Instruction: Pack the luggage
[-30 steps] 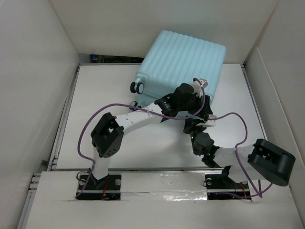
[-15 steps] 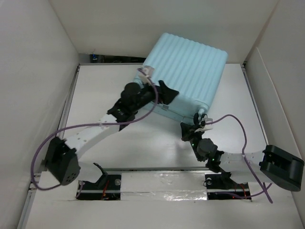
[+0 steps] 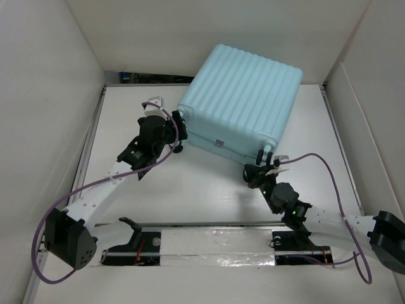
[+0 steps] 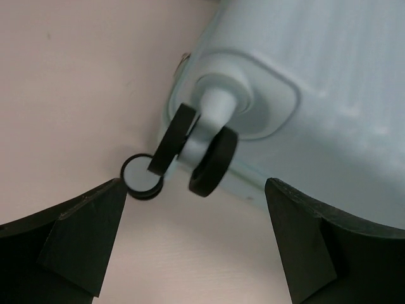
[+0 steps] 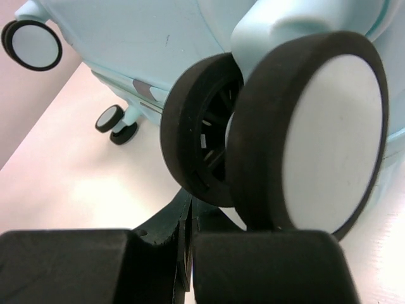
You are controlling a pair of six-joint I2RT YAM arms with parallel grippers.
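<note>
The wrist views show the left hand [image 4: 195, 190] open facing a luggage [image 3: 243, 95] wheel [image 4: 196, 149], the right hand [image 5: 190, 253] closed.

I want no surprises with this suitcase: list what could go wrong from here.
1. The open left gripper faces a spinner wheel; that wheel may swivel and slip out if grabbed.
2. The shut right gripper sits close by another wheel of the luggage; a push there could skid the closed case away.
</note>
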